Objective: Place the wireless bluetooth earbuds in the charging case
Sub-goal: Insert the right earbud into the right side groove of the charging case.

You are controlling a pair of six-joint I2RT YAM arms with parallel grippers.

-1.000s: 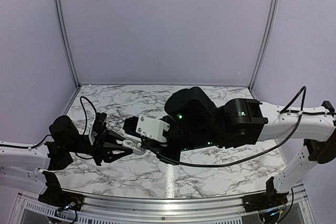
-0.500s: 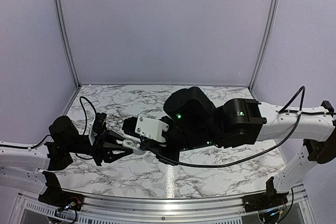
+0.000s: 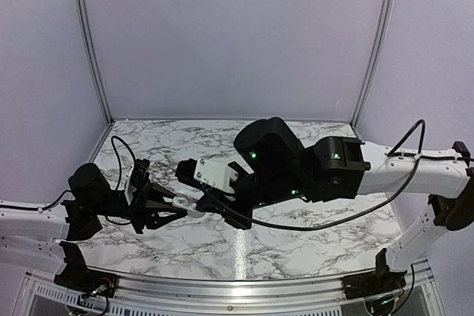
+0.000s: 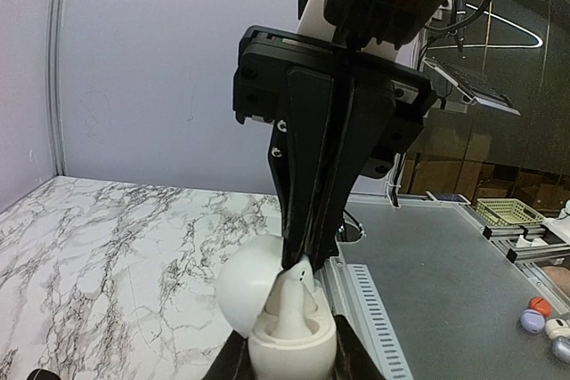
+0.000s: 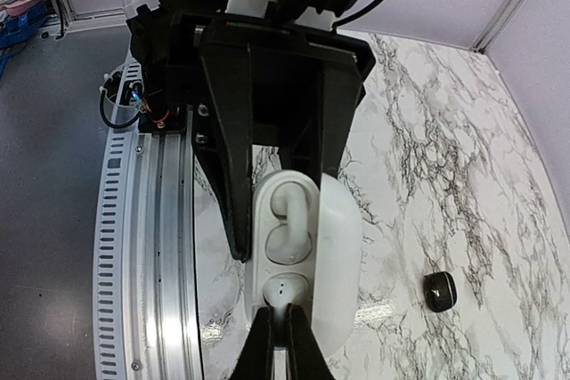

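My left gripper (image 3: pixel 178 206) clamps the open charging case (image 4: pixel 294 344); my right gripper (image 4: pixel 301 261) pinches a white earbud (image 4: pixel 292 295). Misaligned over the empty slot (image 5: pixel 285 289), it could drop.

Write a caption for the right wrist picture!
Left gripper holds the open charging case, one earbud seated; right gripper poised at the empty slot.

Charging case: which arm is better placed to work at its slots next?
Right. The left gripper is shut on the charging case, holding it open; the right gripper has its fingertips at its slots.
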